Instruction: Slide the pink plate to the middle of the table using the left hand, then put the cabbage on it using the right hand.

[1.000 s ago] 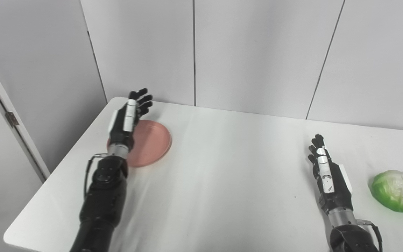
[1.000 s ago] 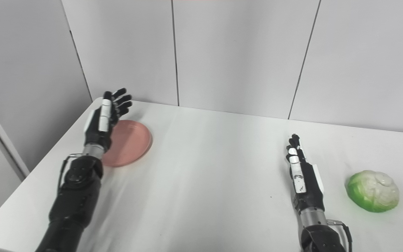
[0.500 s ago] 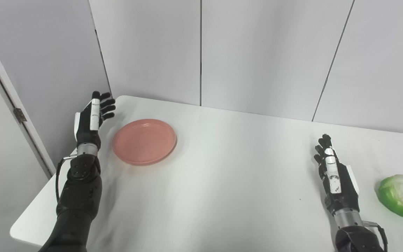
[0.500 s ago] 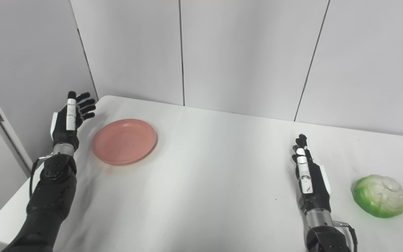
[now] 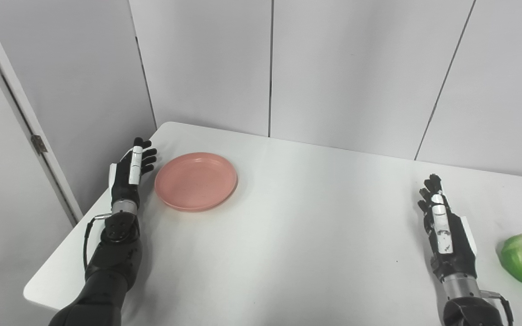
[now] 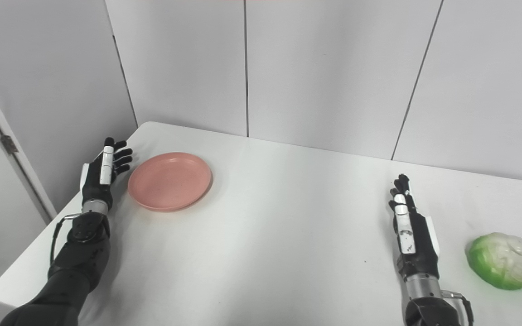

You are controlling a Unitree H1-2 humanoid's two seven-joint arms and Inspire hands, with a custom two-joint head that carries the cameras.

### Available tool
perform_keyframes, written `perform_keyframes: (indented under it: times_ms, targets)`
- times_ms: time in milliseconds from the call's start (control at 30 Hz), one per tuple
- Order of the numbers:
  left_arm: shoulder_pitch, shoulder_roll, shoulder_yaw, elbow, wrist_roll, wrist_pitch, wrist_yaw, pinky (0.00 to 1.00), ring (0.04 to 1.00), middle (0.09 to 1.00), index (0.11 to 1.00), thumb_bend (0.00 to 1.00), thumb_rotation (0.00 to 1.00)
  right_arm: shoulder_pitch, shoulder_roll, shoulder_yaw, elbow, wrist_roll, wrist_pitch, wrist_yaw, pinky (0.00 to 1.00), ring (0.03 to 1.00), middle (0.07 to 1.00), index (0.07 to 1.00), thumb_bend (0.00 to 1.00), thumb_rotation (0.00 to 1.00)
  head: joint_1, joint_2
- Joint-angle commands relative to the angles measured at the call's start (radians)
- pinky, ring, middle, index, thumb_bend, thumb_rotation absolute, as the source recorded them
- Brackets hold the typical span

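Observation:
The pink plate [image 5: 196, 181] lies flat near the table's far left corner. My left hand [image 5: 129, 174] stands open just left of the plate's rim, palm turned toward it, with a small gap between them. The green and white cabbage [image 6: 504, 266] rests on the table at the far right, partly cut by the frame edge in the left eye view. My right hand [image 6: 411, 239] is open and upright on the right side, a short way left of the cabbage, holding nothing.
The white table [image 5: 297, 235] has its left edge right beside my left arm and a rounded corner behind the plate. Grey wall panels [image 5: 270, 68] stand close behind the table. A door frame with a hinge [image 5: 39, 144] is at the left.
My left hand has moved off the plate to its left and come down beside the rim. The camera has panned, shifting the whole scene rightward. The plate, cabbage and right hand stay put.

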Motion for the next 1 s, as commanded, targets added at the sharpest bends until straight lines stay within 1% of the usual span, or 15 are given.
perform_keyframes:
  times_ms: [0, 167, 267, 300, 367, 467, 533, 633, 733, 867, 900, 967]
  targets:
    - [-0.051, 0.011, -0.014, 0.018, -0.005, -0.035, -0.028, 0.79, 0.784, 0.772, 0.750, 0.77, 1.00, 0.007, -0.001, -0.004, -0.015, 0.004, -0.028, 0.001, 1.00, 0.999, 1.000, 1.000, 0.65, 0.98, -0.003, 0.001]
    - [-0.063, -0.013, -0.048, 0.072, 0.002, -0.061, -0.064, 0.80, 0.778, 0.762, 0.754, 0.78, 1.00, 0.005, 0.000, -0.003, -0.010, 0.004, -0.037, 0.001, 1.00, 0.999, 1.000, 1.000, 0.64, 0.98, -0.007, 0.005]
    - [-0.066, -0.024, -0.068, 0.085, 0.006, -0.065, -0.073, 0.81, 0.780, 0.765, 0.760, 0.79, 1.00, 0.006, 0.002, -0.005, -0.013, 0.012, -0.027, 0.006, 1.00, 1.000, 1.000, 1.000, 0.65, 0.97, -0.008, 0.007]
    - [-0.066, -0.031, -0.075, 0.083, 0.009, -0.064, -0.067, 0.81, 0.781, 0.765, 0.761, 0.80, 1.00, 0.001, 0.002, -0.007, 0.000, 0.017, -0.038, 0.009, 1.00, 1.000, 1.000, 1.000, 0.65, 0.97, -0.009, 0.008]
    - [-0.065, -0.048, -0.082, 0.069, 0.007, -0.057, -0.058, 0.82, 0.782, 0.765, 0.760, 0.80, 1.00, -0.006, 0.001, -0.006, 0.016, 0.019, -0.049, 0.014, 1.00, 1.000, 1.000, 1.000, 0.65, 0.97, -0.009, 0.008]
    - [-0.062, -0.067, -0.079, 0.050, -0.009, -0.057, -0.069, 0.82, 0.782, 0.765, 0.756, 0.78, 1.00, -0.006, 0.000, -0.005, 0.012, 0.018, -0.041, 0.014, 1.00, 1.000, 1.000, 1.000, 0.66, 0.99, -0.012, 0.011]
    - [-0.058, -0.088, -0.077, 0.025, -0.019, -0.050, -0.076, 0.79, 0.774, 0.765, 0.755, 0.79, 1.00, -0.005, 0.000, -0.005, 0.007, 0.024, -0.032, 0.018, 1.00, 1.000, 1.000, 1.000, 0.66, 0.98, -0.013, 0.012]
    - [-0.055, -0.119, -0.080, -0.016, -0.037, -0.019, -0.102, 0.81, 0.782, 0.770, 0.759, 0.80, 1.00, -0.014, -0.001, -0.007, 0.025, 0.026, -0.042, 0.020, 1.00, 1.000, 1.000, 1.000, 0.66, 0.98, -0.016, 0.013]
    - [-0.058, -0.148, -0.084, -0.031, -0.042, -0.012, -0.108, 0.83, 0.792, 0.774, 0.757, 0.81, 1.00, -0.012, -0.002, -0.007, 0.020, 0.024, -0.034, 0.021, 1.00, 1.000, 1.000, 1.000, 0.67, 0.98, -0.018, 0.013]
    - [-0.047, -0.197, -0.102, -0.090, -0.031, 0.024, -0.113, 0.83, 0.800, 0.783, 0.767, 0.82, 1.00, -0.003, -0.003, -0.005, 0.001, 0.017, -0.032, 0.017, 1.00, 1.000, 1.000, 1.000, 0.64, 0.99, -0.026, 0.022]
    - [-0.045, -0.204, -0.110, -0.096, -0.022, 0.027, -0.112, 0.83, 0.801, 0.784, 0.768, 0.82, 1.00, 0.000, -0.004, -0.003, -0.007, 0.011, -0.028, 0.015, 1.00, 1.000, 1.000, 1.000, 0.63, 0.99, -0.030, 0.026]
    - [-0.048, -0.212, -0.132, -0.079, -0.001, -0.007, -0.110, 0.83, 0.799, 0.782, 0.768, 0.82, 1.00, 0.004, -0.005, -0.002, -0.015, 0.004, -0.021, 0.011, 1.00, 1.000, 1.000, 1.000, 0.63, 1.00, -0.035, 0.028]
